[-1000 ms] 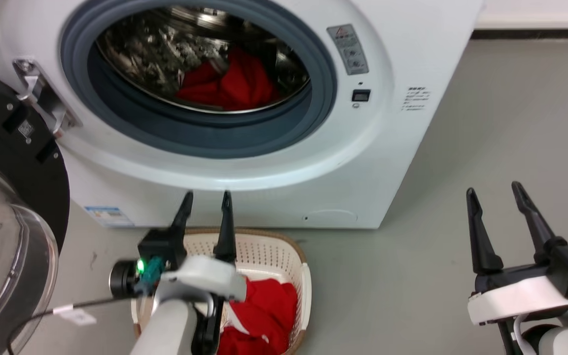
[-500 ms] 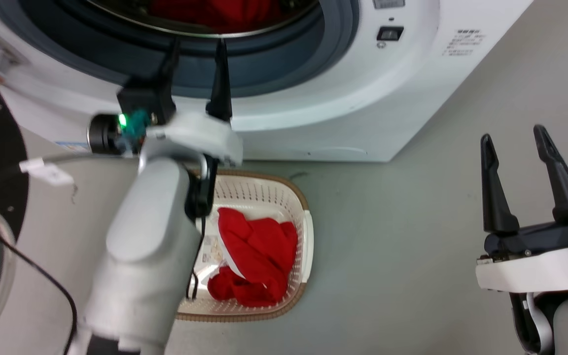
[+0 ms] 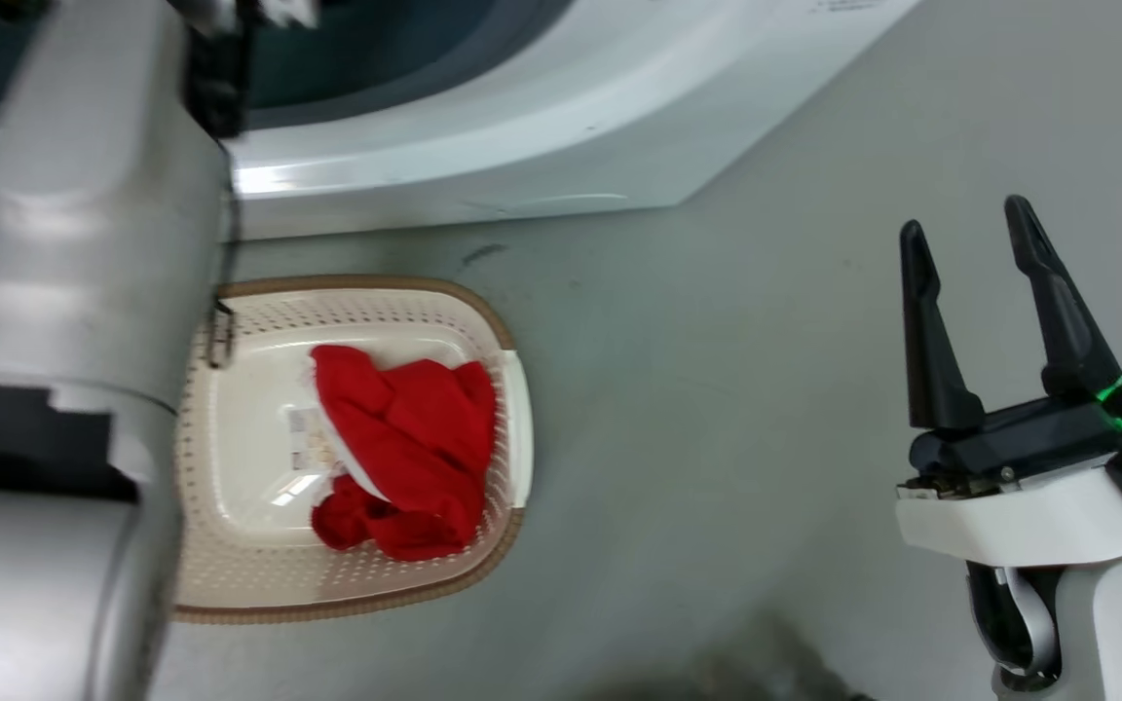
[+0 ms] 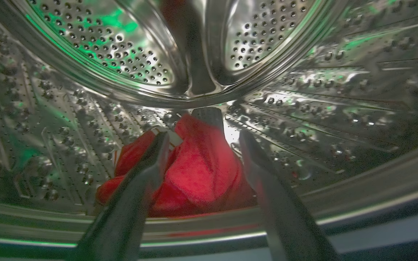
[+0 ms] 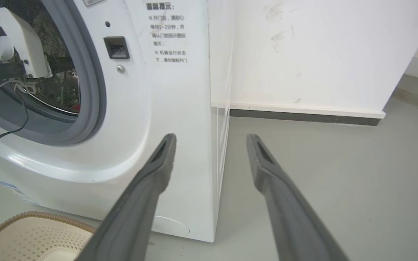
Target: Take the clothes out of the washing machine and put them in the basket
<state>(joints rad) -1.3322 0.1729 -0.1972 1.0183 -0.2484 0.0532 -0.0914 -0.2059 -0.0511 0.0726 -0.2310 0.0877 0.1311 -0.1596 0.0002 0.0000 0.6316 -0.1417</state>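
Inside the washing machine (image 4: 122,54), left fingers (image 4: 147,170) spread wide, holding nothing; clothes (image 4: 198,174) dead ahead between the tips, low in the drum; right fingers (image 3: 926,331) parted, empty, well apart.

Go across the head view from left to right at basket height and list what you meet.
Pale left forearm → red clothes in the basket → bare grey floor → right gripper, fingers apart.

Parted right end effector (image 5: 210,137) before washing machine (image 5: 172,90), basket (image 5: 42,216) corner at lower left.
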